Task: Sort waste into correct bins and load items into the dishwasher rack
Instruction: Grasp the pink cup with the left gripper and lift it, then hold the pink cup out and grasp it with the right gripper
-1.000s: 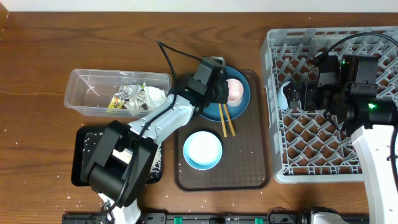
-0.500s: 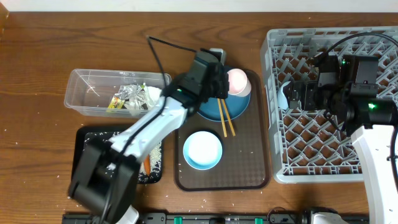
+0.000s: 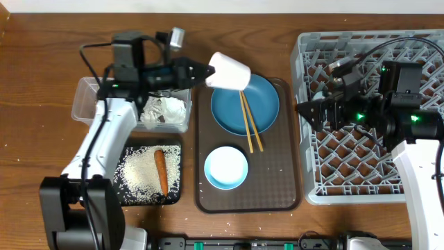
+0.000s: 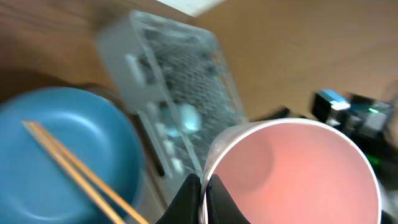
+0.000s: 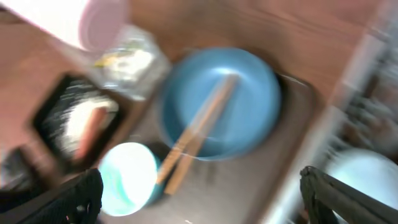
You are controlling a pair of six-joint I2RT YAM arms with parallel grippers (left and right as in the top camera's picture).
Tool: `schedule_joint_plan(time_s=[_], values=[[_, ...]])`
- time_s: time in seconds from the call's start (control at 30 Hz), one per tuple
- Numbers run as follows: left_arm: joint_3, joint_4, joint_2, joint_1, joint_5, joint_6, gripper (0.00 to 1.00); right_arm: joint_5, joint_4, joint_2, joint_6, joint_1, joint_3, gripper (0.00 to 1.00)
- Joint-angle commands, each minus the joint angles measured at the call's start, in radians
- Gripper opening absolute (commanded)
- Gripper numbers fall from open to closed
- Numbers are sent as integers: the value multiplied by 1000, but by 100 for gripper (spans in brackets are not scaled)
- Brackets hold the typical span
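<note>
Overhead, the left fingers point(image 3: 199, 70) clench the rim of the pale pink cup point(image 3: 229, 71), held on its side at upper centre of the frame, over the top edge of the dark-blue plate point(image 3: 260, 104). Wooden chopsticks point(image 3: 248, 125) lie across that plate. At right, the right fingers point(image 3: 309, 110) stand spread wide and empty at the left edge of the grey rack point(image 3: 416, 48).

On the serving tray point(image 3: 277, 182), the plate point(image 3: 262, 101) lies behind the bowl point(image 3: 226, 167), chopsticks point(image 3: 250, 128) across it. A cup point(image 3: 227, 71) hangs above the plate's left edge. Left are the tub point(image 3: 94, 94) and, before it, a small tray point(image 3: 179, 189) holding carrot point(image 3: 161, 172) and rice point(image 3: 139, 173). The rack point(image 3: 347, 173) stands right.
</note>
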Motion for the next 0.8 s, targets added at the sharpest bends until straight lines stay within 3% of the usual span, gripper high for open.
schedule_joint_plan(time_s=[0.0,0.37,0.57,0.77], values=[[6,2,-1,-17,215,-16,7,-286,2,1,-153,11,8,99],[6,27,-1,-168,56,-16,6,-325,-2,1,-156,32,8,99],[6,135,-1,-213,58,-63,6,-307,0,3,-187,105,8,99],[6,146,-1,-216,82,-81,6,-237,18,4,-186,153,8,99]])
